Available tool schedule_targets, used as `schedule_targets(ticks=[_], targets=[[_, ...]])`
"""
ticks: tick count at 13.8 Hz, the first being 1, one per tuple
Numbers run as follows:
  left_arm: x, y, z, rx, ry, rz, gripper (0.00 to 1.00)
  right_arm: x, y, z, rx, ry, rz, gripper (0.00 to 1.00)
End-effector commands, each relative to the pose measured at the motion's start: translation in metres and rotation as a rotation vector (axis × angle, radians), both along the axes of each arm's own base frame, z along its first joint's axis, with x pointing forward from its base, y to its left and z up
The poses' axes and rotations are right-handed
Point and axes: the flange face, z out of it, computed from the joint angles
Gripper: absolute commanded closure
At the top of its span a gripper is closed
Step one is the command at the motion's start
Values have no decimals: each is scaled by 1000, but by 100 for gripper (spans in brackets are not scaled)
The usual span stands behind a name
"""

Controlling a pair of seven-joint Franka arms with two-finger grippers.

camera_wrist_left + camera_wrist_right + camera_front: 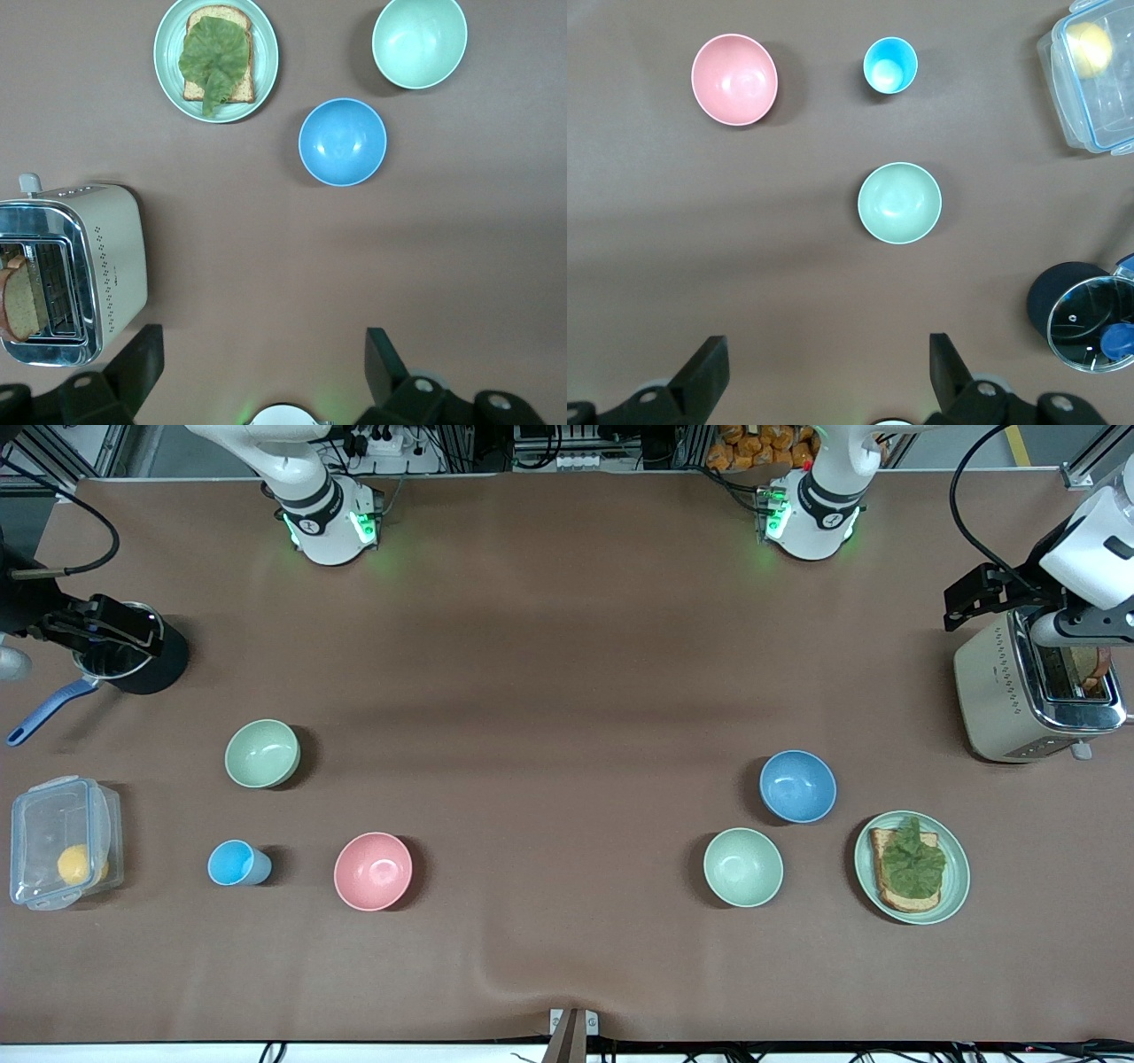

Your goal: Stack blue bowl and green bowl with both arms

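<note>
I have both arms waiting up high at the ends of the table. My left gripper (257, 372) hangs over bare tablecloth (549, 691) beside the toaster (1032, 691), its fingers spread wide with nothing between them. My right gripper (824, 372) hangs over bare cloth beside the black pot (133, 655) with the glass lid, and its fingers too stand fully apart and empty.

The blue bowl (797, 786) sits upright toward the left arm's end of the table. Just beside it, nearer to the front camera, is a paler mint-green bowl (743, 866), and near both is the green plate (952, 886) with toast and a lettuce leaf.

The green bowl (262, 754) stands upright toward the right arm's end, well apart from the blue bowl. Nearer to the front camera than it are the light-blue cup (237, 864) and the pink bowl (373, 871). A clear lidded box (53, 841) holding something yellow lies at that end's edge.
</note>
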Motion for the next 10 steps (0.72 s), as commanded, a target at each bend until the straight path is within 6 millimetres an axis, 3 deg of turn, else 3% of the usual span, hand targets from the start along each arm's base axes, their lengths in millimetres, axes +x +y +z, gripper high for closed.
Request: schedule_targets(ticks=[1, 5, 8, 10], targets=[[-3, 2, 3, -22, -1, -50, 0, -5, -5, 3, -4, 2, 5, 0], [1, 2, 1, -22, 0, -46, 0, -5, -5, 1, -4, 5, 5, 0], [5, -3, 3, -20, -4, -50, 0, -4, -12, -25, -3, 43, -10, 0], [4, -2, 4, -17, -6, -52, 0, -4, -30, -49, -2, 67, -41, 0]])
